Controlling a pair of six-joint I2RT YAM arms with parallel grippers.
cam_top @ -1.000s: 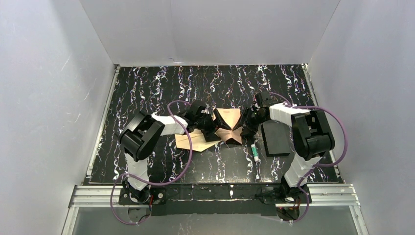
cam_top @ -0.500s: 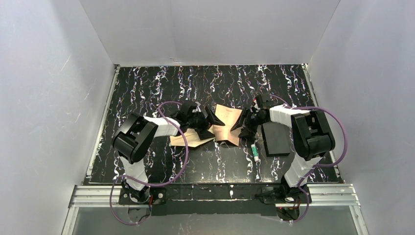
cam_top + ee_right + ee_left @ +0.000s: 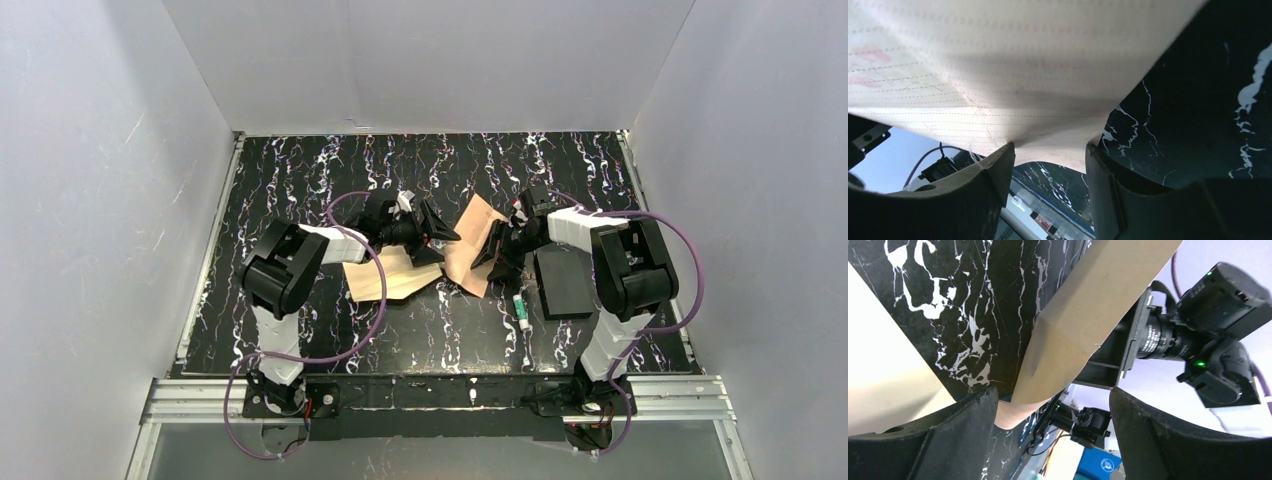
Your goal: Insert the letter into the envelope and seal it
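The tan letter (image 3: 472, 240) leans tilted over the table's middle, its right edge at my right gripper (image 3: 493, 255). In the right wrist view the letter (image 3: 998, 75) fills the top, and its bowed corner sits pinched between the part-closed fingers of the gripper (image 3: 1050, 150). The paler cream envelope (image 3: 385, 278) lies flat to the left. My left gripper (image 3: 435, 238) is open and empty, hovering between envelope and letter. In the left wrist view the gripper (image 3: 1053, 395) gapes, with the letter (image 3: 1098, 305) just beyond its left finger and the envelope (image 3: 878, 370) at the left edge.
A white glue stick with a green band (image 3: 521, 308) lies near the front, right of the letter. A black rectangular block (image 3: 563, 282) sits under the right arm. White walls close in the black marbled table (image 3: 300, 180) on three sides.
My left gripper stayed open, rose a little and moved toward the back of the table. The letter sprang from a pinched bow shape to a flatter tilted sheet. More of the envelope shows.
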